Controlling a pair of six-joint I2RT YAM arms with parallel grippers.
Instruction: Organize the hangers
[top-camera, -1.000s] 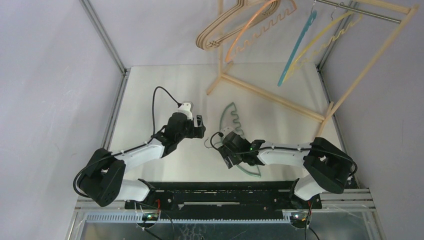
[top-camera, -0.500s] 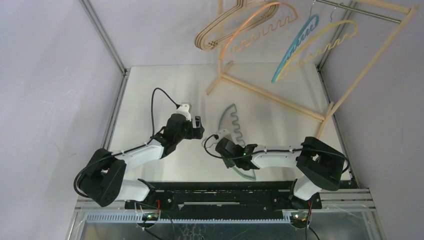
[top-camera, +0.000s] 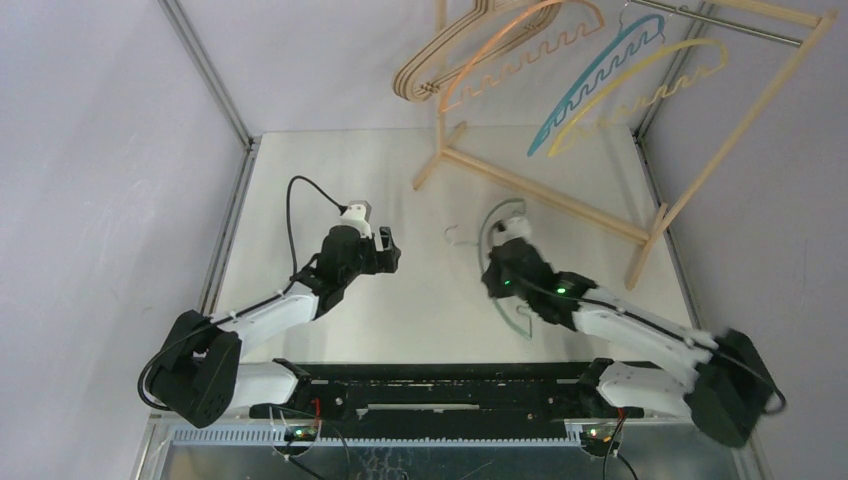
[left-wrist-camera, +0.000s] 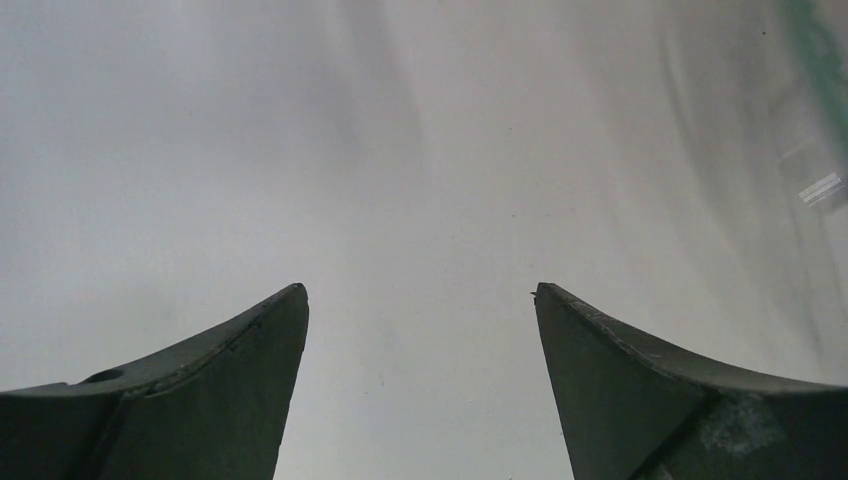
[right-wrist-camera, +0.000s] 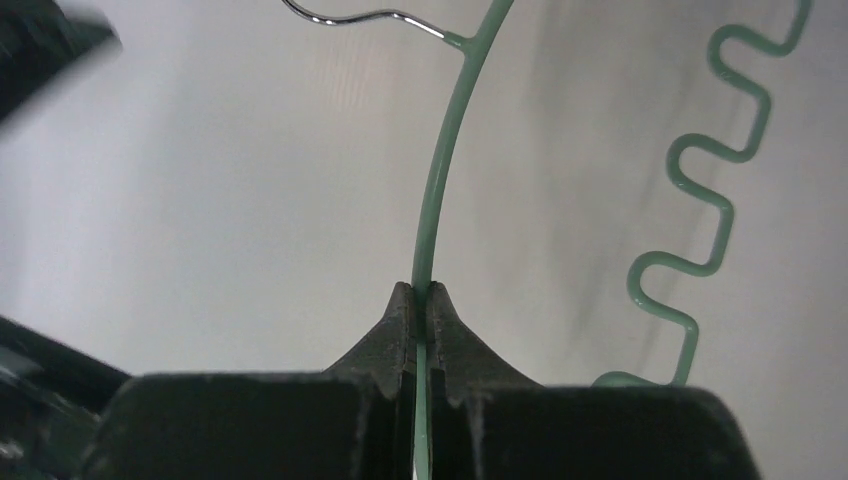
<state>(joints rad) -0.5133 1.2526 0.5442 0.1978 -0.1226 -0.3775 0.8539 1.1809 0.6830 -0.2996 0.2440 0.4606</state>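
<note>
From above, your right gripper (top-camera: 495, 268) sits on the teal hanger (top-camera: 497, 215), on the near side of the rack (top-camera: 545, 195), just short of its base bar; the left gripper (top-camera: 388, 248) waits well to the rack's left, and the wooden hangers (top-camera: 418, 85) already hang at the rack's top.

Left wrist: the left gripper (left-wrist-camera: 420, 290) stands wide apart over bare table (left-wrist-camera: 400, 150), holding nothing.

Right wrist: the right gripper (right-wrist-camera: 422, 295) is pinched together on the teal hanger (right-wrist-camera: 440, 180), on the thin arc below its hook (right-wrist-camera: 350, 18); you grip 1 slim wire at the fingertips, so I judge it could pivot or slip as you lift; the wavy edge (right-wrist-camera: 715, 200) may snag the rack's base bar.
</note>
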